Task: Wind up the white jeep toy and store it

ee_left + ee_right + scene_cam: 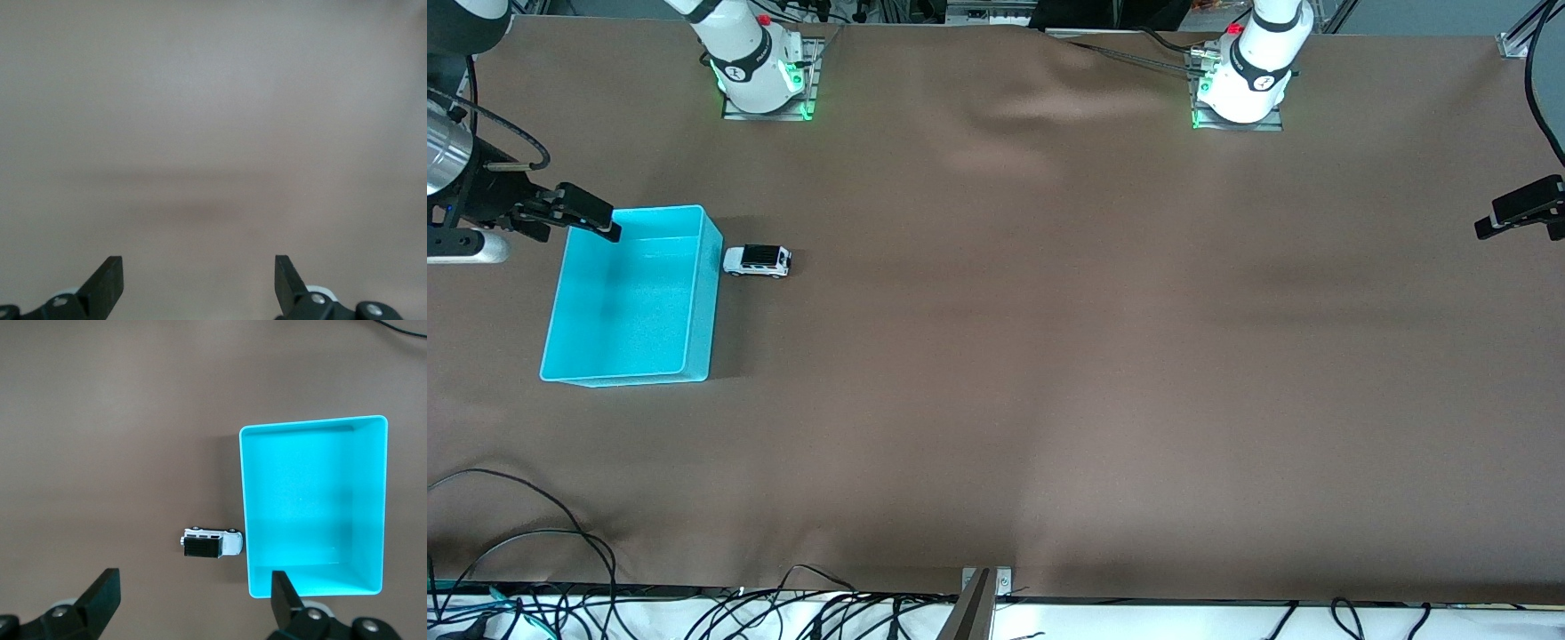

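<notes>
The white jeep toy [758,260], with a black roof, stands on its wheels on the brown table. It sits close against the wall of the cyan bin [704,293] that faces the left arm's end. The bin is empty. My right gripper [600,222] is open and empty, high over the bin's corner nearest the robots. In the right wrist view the open right gripper [193,597] looks down on the jeep [212,543] and the bin [245,493]. My left gripper [1487,224] waits open and empty at the left arm's end of the table. Its wrist view shows only its open fingers [199,280] over bare table.
Both arm bases [765,80] [1240,89] stand along the table's edge farthest from the front camera. Loose black cables [534,533] lie at the near edge toward the right arm's end. A metal bracket [987,582] sits at the middle of the near edge.
</notes>
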Robot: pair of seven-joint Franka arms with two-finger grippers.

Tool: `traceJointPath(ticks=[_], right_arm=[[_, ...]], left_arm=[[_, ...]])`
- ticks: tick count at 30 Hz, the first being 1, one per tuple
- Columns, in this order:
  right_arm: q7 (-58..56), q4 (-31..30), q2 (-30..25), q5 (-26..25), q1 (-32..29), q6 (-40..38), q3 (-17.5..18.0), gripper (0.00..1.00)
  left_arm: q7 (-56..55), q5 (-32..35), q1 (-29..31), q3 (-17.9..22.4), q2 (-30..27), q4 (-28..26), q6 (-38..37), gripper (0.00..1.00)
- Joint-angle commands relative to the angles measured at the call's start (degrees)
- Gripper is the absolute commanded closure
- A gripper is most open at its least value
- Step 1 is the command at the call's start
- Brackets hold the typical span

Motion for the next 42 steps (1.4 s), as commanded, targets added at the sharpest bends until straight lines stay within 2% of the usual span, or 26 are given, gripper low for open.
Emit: traceJointPath(ticks=[1, 5, 9, 20, 26, 35, 42], right_arm=[[-0.22, 1.45, 0.49, 0.49, -0.23, -0.49, 0.14, 0.0], [-0.22, 1.45, 0.58, 0.57, -0.14, -0.49, 0.14, 0.0], [-0.13, 1.45, 0.58, 0.57, -0.14, -0.49, 0.23, 0.0], [2.86, 0.83, 0.32, 0.66, -0.14, -1.28, 0.14, 0.0], [2.86, 0.92, 0.32, 0.31, -0.14, -3.21, 0.06, 0.0], [3.04, 0.31, 0.58, 0.31, -0.06, -3.56, 0.14, 0.0], [3.04, 0.13, 1.19, 0.31, -0.14, -3.57, 0.06, 0.0]], left_arm=[[-0.29, -1.75, -0.2, 0.18, -0.89, -1.41, 0.03, 0.0], [-0.37, -1.75, -0.99, -0.34, -0.54, -1.41, 0.12, 0.0], [-0.98, -0.87, -1.7, -3.42, -0.45, -1.5, 0.12, 0.0], [-1.78, -0.7, -2.4, -6.06, -0.01, -2.46, 0.29, 0.0], [-6.6, 3.34, -2.67, -9.66, -0.1, -2.9, 0.29, 0.0], [-8.2, 3.87, -2.58, -9.75, -0.01, -3.08, 0.29, 0.0], [-8.28, 12.05, -2.84, -11.24, -0.01, -3.61, 0.47, 0.0]])
